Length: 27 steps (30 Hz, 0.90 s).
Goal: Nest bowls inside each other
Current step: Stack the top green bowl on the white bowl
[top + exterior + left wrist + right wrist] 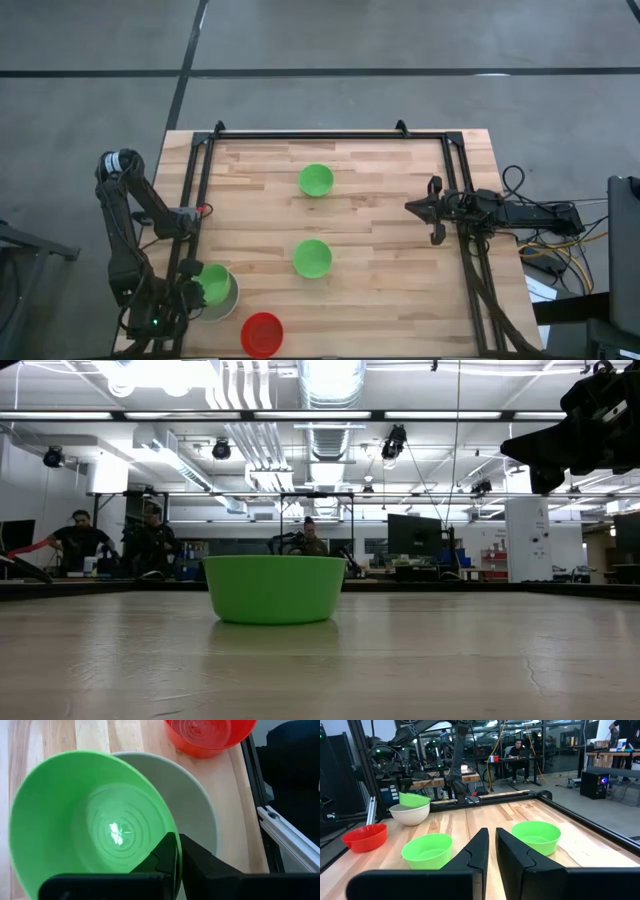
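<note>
— Left gripper (pixel 176 855), what is it doing?
— Its fingers are pinched on the rim of a green bowl (pixel 90 825), which sits tilted inside the grey-white bowl (pixel 197 805) directly beneath the gripper, at the worktop (pixel 380 200)'s near left corner.
— And the others?
— The red bowl (pixel 262 333) rests just beside that pair, touching neither. Two more green bowls stand well apart from the gripper, one mid-worktop (pixel 312 257), one farther back (pixel 316 180).
— The right gripper (pixel 428 210)?
— It waits at the right edge, fingers nearly together, holding nothing, both loose green bowls out ahead of it.
</note>
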Available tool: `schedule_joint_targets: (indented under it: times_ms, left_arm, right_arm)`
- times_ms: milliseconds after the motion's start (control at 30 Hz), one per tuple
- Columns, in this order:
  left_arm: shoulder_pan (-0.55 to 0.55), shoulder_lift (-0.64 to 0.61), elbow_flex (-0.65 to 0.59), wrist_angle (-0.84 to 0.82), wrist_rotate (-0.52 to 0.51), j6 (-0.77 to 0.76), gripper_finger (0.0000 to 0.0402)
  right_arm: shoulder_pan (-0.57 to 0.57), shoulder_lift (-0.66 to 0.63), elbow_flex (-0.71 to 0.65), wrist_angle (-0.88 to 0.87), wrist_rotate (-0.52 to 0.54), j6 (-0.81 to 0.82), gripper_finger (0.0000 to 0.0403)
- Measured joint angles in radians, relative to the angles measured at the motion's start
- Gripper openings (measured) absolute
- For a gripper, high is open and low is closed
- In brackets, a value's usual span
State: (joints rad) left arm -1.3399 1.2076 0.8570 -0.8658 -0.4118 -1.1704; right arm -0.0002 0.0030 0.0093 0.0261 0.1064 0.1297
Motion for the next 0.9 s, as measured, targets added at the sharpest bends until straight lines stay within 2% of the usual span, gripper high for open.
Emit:
schedule_joint_targets:
  times_ms: [900]
  left_arm:
    - [0.000, 0.000, 0.000, 0.001, 0.000, -0.005, 0.0091]
  right_arm:
    - [0.000, 0.000, 0.000, 0.000, 0.000, -0.002, 0.0034]
